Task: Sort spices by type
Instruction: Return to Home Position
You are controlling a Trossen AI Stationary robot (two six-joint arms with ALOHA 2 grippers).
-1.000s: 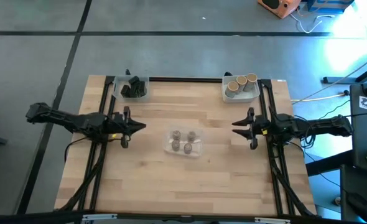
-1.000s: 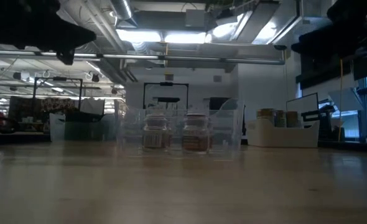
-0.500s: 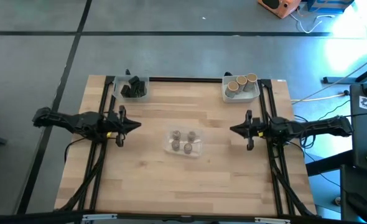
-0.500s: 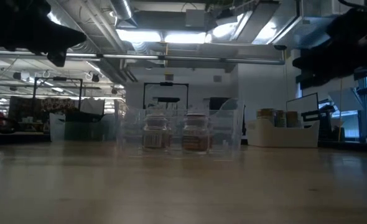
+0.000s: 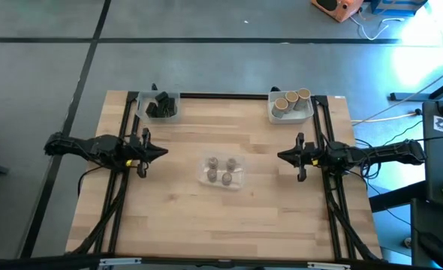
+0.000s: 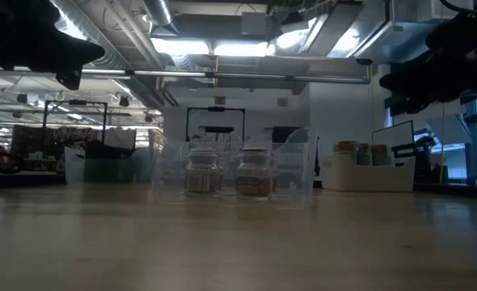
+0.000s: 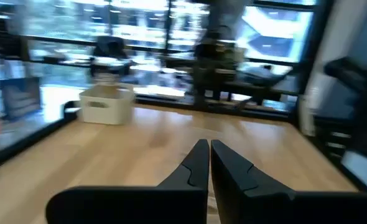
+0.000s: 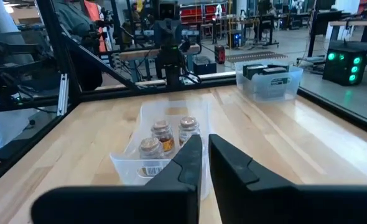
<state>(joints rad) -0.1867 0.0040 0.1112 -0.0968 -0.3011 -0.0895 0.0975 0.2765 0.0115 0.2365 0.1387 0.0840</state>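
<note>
Several small grey-brown jars stand in a clear tray at the table's middle; the right wrist view shows them just beyond my fingers, and the low view shows two. Dark blocky spices fill a tray at the far left. Tan cylinders stand in a white tray at the far right. My left gripper hovers shut to the left of the jars. My right gripper hovers shut to their right. Both point at the middle tray.
Black rails run along the table's left and right sides under both arms. Bare wood lies between the middle tray and the near edge. In the low view both arms hang above the tabletop.
My left gripper has drawn back a little toward the table's left edge. My right gripper has sunk slightly and then held still. The jars and trays have kept their places.
</note>
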